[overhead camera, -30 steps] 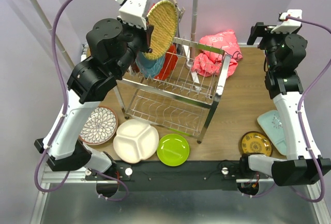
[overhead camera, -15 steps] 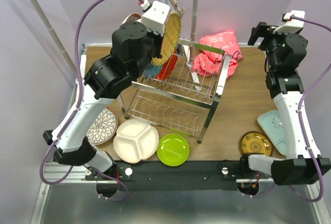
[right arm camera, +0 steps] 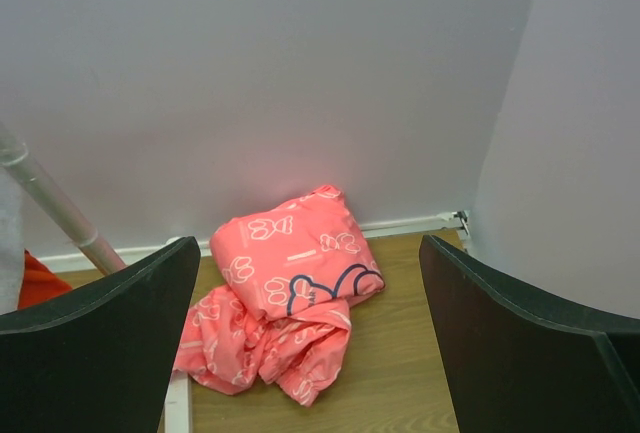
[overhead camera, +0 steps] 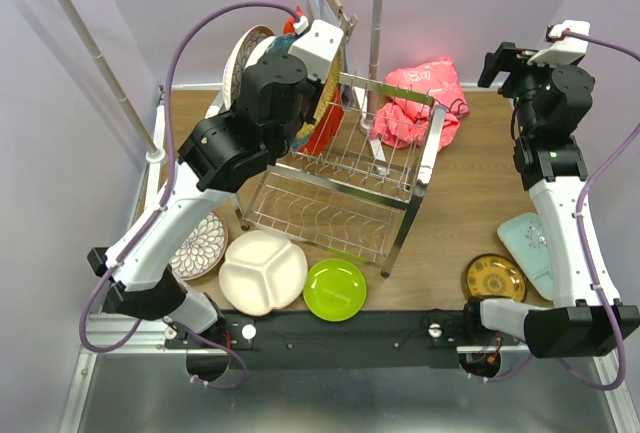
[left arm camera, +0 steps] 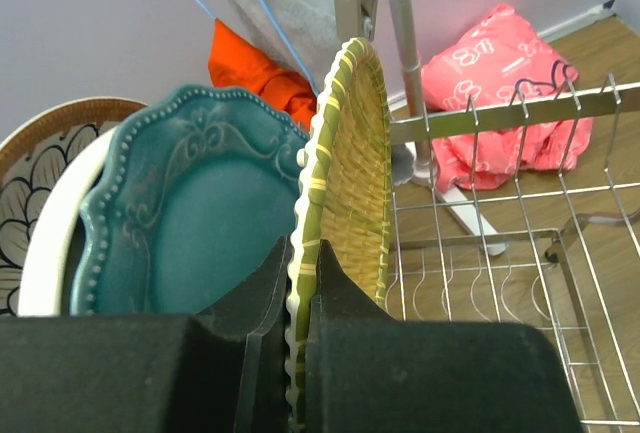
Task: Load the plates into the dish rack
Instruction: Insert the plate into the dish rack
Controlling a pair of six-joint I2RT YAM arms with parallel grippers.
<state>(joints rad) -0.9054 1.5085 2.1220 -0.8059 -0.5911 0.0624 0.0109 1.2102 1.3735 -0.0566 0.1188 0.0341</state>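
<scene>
Two-tier steel dish rack (overhead camera: pixel 345 168) stands mid-table. Near its upper tier's middle, the left gripper (left arm camera: pixel 300 265) pinches a woven yellow-green plate (left arm camera: pixel 355 183) upright by its rim, just beside a teal plate (left arm camera: pixel 190 223). Right gripper (right arm camera: pixel 310 253) hangs spread wide, empty.

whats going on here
The left gripper is shut on a yellow woven-look plate, holding it on edge near the middle of the dish rack, next to a teal plate standing on edge. The right gripper hangs open and empty, facing the pink cloth. A floral plate, white divided plate and lime green plate lie flat on the table, not yet loaded.
</scene>
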